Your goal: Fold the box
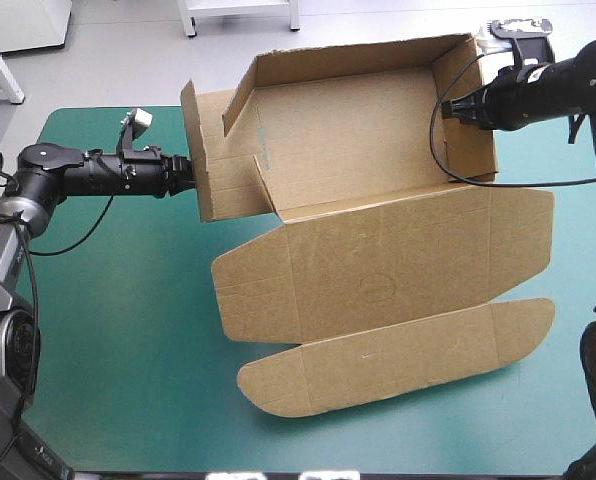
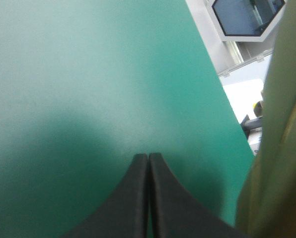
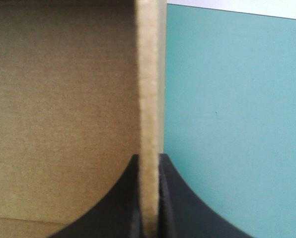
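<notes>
Box (image 1: 378, 250) brown, its far half held up off the teal-green cover (image 1: 118, 340). Its far half stands as an open tray with walls raised. Its near half, the lid and a rounded flap, lies flat.

Left gripper (image 1: 190, 176) at the box's left wall, coming from outside. Its fingers (image 2: 133, 198) are pressed together into one point with nothing between them, and the board is just beside them. It may be touching the wall, but the tip is hidden in the high view.

Right gripper (image 3: 149, 157) at the box's right wall, nearly closed and pinching the wall's board edge-on. The tray's inside is to one side of it, the bare cover to the other
</notes>
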Motion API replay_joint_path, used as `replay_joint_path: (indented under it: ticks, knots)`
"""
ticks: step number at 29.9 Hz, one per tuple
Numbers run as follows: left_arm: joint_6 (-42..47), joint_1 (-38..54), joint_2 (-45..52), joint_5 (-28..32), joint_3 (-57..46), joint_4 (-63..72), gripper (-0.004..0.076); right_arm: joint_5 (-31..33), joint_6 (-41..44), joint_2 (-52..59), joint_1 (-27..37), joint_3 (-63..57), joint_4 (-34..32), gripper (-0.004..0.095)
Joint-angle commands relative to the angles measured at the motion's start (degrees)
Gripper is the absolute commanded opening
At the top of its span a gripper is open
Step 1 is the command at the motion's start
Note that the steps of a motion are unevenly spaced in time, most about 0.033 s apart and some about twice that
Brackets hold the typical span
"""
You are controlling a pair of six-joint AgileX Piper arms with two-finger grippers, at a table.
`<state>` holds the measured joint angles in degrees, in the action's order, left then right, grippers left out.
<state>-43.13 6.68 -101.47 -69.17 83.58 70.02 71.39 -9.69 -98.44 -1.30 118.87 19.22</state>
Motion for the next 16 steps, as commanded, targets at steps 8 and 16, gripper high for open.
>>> replay_joint_path:
  ticks: [8,16]
  knots:
    - [-0.8,-2.7,4.6,-5.3,1.4,9.1,-0.0007,-1.7,0.1,-0.6,0.4,1.8,0.4,-0.0004]
    - [-0.6,-3.2,6.2,-5.3,1.4,11.0,-0.0007,-1.7,0.2,-3.0,0.4,1.8,-0.3,-0.0004]
